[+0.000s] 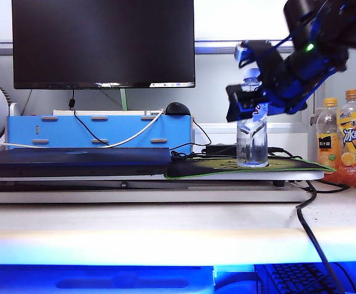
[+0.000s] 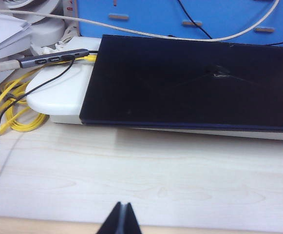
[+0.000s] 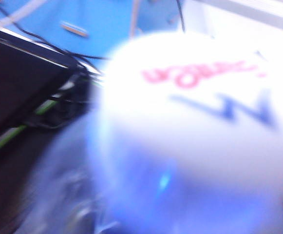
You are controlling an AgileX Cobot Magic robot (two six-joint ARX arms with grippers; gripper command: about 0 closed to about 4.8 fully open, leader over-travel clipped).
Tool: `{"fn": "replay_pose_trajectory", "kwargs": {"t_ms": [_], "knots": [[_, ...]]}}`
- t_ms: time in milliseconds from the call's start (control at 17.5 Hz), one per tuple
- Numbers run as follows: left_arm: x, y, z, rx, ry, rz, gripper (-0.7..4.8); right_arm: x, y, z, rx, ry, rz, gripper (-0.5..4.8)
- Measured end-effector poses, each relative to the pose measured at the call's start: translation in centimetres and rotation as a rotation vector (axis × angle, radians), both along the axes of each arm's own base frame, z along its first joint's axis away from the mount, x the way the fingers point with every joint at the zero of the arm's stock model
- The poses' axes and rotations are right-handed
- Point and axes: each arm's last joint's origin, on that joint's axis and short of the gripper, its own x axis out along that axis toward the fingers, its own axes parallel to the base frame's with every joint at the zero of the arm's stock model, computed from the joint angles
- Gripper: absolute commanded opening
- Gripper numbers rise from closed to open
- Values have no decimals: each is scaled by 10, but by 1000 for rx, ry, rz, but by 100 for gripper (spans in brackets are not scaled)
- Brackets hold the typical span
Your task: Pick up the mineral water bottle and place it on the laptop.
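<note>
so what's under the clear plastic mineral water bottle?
The clear plastic mineral water bottle stands on the green-edged black mouse pad. The right gripper, open, covers its upper part; left gripper idle.

Pale wood-grain desk [image 2: 146,180] bore a white riser board [image 2: 58,92]. On the board lay the flat dark navy laptop [image 2: 190,83] and, touching its edge, a green-edged black mouse pad [image 1: 239,166]. Two orange-labelled drink bottles [image 1: 347,138] stood on the desk beside the board; a yellow coiled cable [image 2: 14,107] lay there too.

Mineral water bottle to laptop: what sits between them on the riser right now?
Exterior view: only the mouse pad spans from the mineral water bottle to the laptop, with black cables behind. Right gripper open at the bottle.
</note>
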Motion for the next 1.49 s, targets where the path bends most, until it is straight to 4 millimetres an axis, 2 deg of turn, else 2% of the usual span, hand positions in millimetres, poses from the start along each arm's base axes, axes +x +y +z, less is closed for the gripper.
{"fn": "replay_pose_trajectory", "kwargs": {"t_ms": [286,343,400,457,686,800,857,914,972,1143,1200,1315,1486], "knots": [[0,0,0,0,0,0,-2,8,2,-7,-16,9,-37,479],[0,0,0,0,0,0,-2,8,2,-8,-18,11,-41,140],[0,0,0,0,0,0,-2,8,1,-8,-21,9,-52,13],[0,0,0,0,0,0,-2,8,1,-8,-19,8,-51,-5],[0,0,0,0,0,0,-2,10,2,-6,-20,0,-54,-6],[0,0,0,0,0,0,-2,17,5,6,-18,9,-40,-6],[0,0,0,0,0,0,-2,21,7,17,-6,-1,-14,-6],[0,0,0,0,0,0,-2,26,17,40,25,-47,51,-6],[0,0,0,0,0,0,-2,25,37,70,74,-118,182,-6],[0,0,0,0,0,0,-2,17,78,103,120,-190,341,-6],[0,0,0,0,0,0,-2,20,91,106,126,-201,362,-6],[0,0,0,0,0,0,-2,28,112,95,112,-152,391,-6],[0,0,0,0,0,0,-2,32,151,62,75,-42,447,-6]]}}
